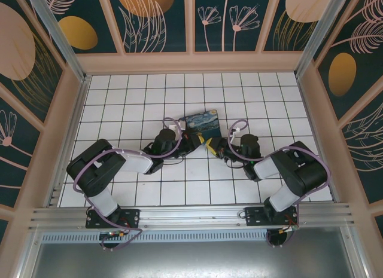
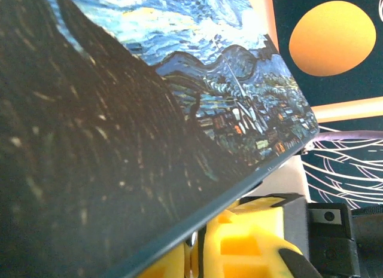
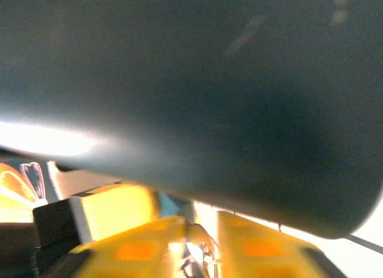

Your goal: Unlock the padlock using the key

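At lower left of the top view, left arm [image 1: 105,167]: ran from its base on the near rail up and rightward to mid-frame, with a lilac cable looped over it.
Tiled floor [image 1: 131,98]: white squares with dark joints, walled by teal panels with orange discs.
Left gripper [image 1: 191,141]: sat at frame centre, its tip just beside the other gripper's. The jaws were closed. In the left wrist view its yellow fingers [image 2: 251,242] lay along the bottom edge under a dark rim. What, if anything, they pinched could not be told.
Box [image 1: 201,124]: starry-night print, just above centre, with its lower edge over both gripper tips. It slanted across the left wrist view from lower left to right middle.
Padlock [image 3: 170,203]: showed as a small blue patch at lower centre-left of the right wrist view. It lay against a yellow block [image 3: 114,209] on its left, just above the right gripper's fingers. It was blurred, and the shackle could not be made out.
Metal piece [image 3: 200,251]: thin and bright, in the gap between the right fingers [image 3: 263,248] at bottom centre. It was too blurred to name.
Right gripper [image 1: 214,147]: lay just right of centre. Its jaws stood a little apart, and whether they pressed the metal piece could not be told.
Right arm [image 1: 293,170]: bent in from lower right toward the centre.
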Controlling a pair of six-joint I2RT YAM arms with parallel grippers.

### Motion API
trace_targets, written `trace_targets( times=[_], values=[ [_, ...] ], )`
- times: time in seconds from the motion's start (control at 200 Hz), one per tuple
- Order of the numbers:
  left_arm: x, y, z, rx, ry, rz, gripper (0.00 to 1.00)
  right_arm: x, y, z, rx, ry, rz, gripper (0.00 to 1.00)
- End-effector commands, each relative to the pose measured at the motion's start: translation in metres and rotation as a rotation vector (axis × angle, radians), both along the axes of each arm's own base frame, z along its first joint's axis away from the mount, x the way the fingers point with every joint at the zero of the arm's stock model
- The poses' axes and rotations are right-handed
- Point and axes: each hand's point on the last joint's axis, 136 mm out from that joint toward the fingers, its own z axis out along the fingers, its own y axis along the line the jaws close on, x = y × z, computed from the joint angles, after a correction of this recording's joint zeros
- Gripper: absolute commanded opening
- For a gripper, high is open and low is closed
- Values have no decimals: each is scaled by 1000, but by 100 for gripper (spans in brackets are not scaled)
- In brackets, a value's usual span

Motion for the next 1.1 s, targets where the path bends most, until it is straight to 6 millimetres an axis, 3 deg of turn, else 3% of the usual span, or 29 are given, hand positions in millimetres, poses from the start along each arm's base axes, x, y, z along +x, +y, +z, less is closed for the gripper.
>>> trace_targets(
  times=[0.0,0.235,0.32,0.47,0.676,0.946,1.091],
  values=[
    [-28,-13,-26,66,54,-105,0,7,5,49,73,-187,-7,41],
    [-20,-6,-45,138,79,-55,0,-19,-13,21,-20,-141,-8,71],
    [-19,-6,-48,147,81,-51,0,-30,-21,8,-76,-114,-9,75],
    [-18,-7,-49,158,79,-62,0,-37,-34,-1,-196,-125,-20,75],
    [-19,-10,-49,156,88,-78,0,-31,-42,-10,-460,-199,-1,72],
    [-23,-13,-50,157,106,-102,0,-39,-22,-43,-867,-327,122,64],
    [-23,-13,-48,152,105,-106,0,-37,-23,-58,-998,-370,115,58]
  ],
)
